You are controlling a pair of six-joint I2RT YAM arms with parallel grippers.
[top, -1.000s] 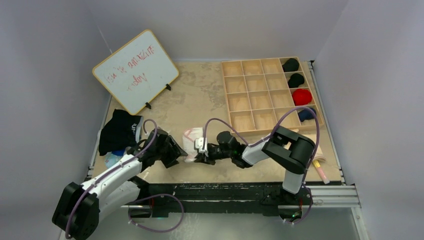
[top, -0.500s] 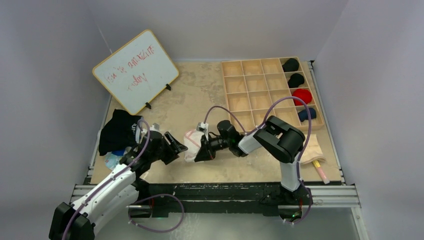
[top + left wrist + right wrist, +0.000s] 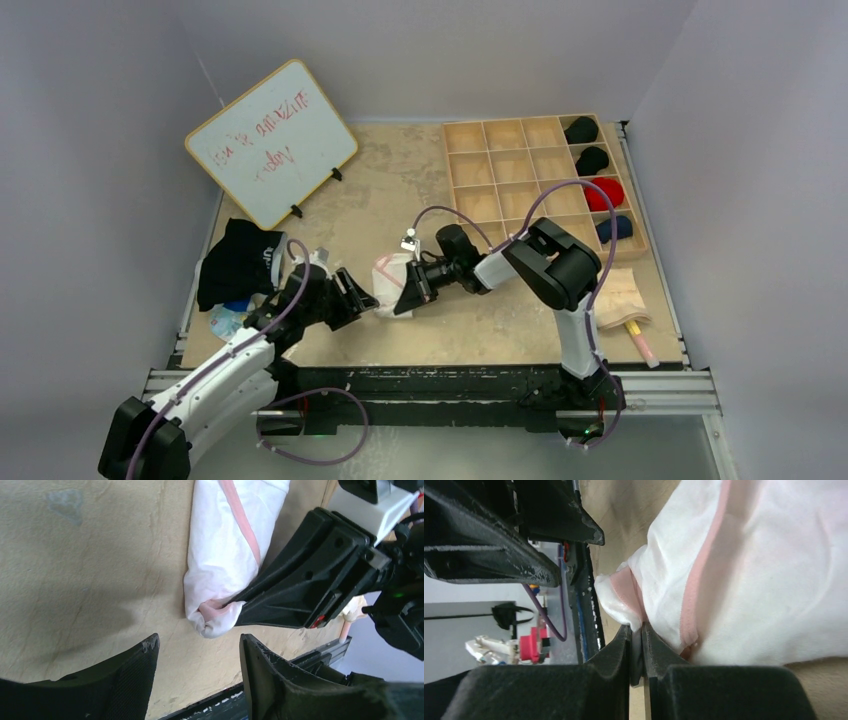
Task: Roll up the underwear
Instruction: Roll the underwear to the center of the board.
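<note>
The underwear (image 3: 388,272) is white with pink trim and lies folded into a short strip on the table, a little left of centre. My right gripper (image 3: 408,292) reaches in from the right. It is shut on a fold of fabric at the strip's near end (image 3: 624,595), the two jaws pressed almost together (image 3: 636,630). My left gripper (image 3: 360,298) is open just left of that end. In the left wrist view its fingertips (image 3: 150,645) stand apart on either side of bare table, a short gap below the underwear (image 3: 225,555), touching nothing.
A wooden compartment tray (image 3: 505,200) sits at the back right, with black (image 3: 581,129) and red (image 3: 603,193) rolls in its right column. A whiteboard (image 3: 270,140) stands at the back left. Dark clothes (image 3: 235,262) lie at the left edge, a beige cloth (image 3: 620,295) at the right.
My right gripper has swung away from the near edge, carrying the pinched end of the underwear with it. My left gripper followed it forward and opened slightly wider.
</note>
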